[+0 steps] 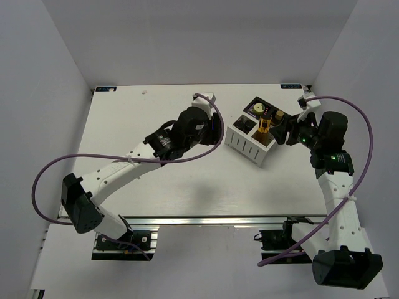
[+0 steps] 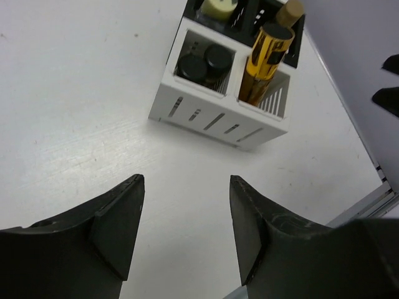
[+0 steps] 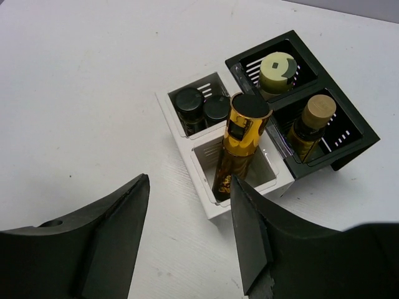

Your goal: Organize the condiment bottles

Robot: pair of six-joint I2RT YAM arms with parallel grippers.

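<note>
Now my left hand (image 2: 185, 182) and right hand (image 3: 190, 180) are open, empty. Yellow bottle (image 3: 240, 146) and dark bottles (image 3: 201, 107) stand in the rack (image 3: 206, 200), jar (image 3: 277, 71) and amber bottle (image 3: 312, 121) in the box (image 3: 360, 129); little remains, I judge.

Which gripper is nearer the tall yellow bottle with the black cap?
Right. The right gripper hovers just beside the yellow bottle; the left gripper sits farther off, left of the white rack.
</note>
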